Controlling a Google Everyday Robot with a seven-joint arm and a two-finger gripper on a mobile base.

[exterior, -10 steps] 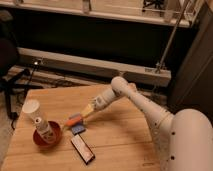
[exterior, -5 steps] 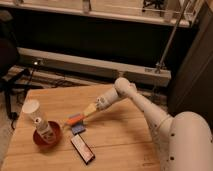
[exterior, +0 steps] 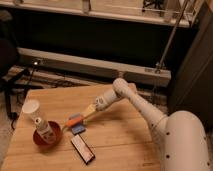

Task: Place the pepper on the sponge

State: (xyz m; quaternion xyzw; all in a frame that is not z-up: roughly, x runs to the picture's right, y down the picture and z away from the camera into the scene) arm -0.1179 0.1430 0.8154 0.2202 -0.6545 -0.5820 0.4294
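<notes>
The orange pepper [exterior: 74, 119] lies left of the table's centre, with the blue sponge [exterior: 78, 129] showing above and below it; I cannot tell whether it rests on the sponge. My gripper [exterior: 89, 111] is just up and to the right of the pepper, its pale tip close to the pepper's right end. The white arm [exterior: 135, 102] reaches in from the lower right.
A red-brown bowl [exterior: 48, 136] holding a white bottle [exterior: 42, 126] stands left of the sponge, with a white cup [exterior: 31, 108] behind it. A pale flat rectangle [exterior: 82, 149] with dark edges lies in front of the sponge. The wooden table [exterior: 125, 145] ends near the arm's base.
The arm's wrist and the gripper have hardly moved. The pepper and sponge stay where they were.
</notes>
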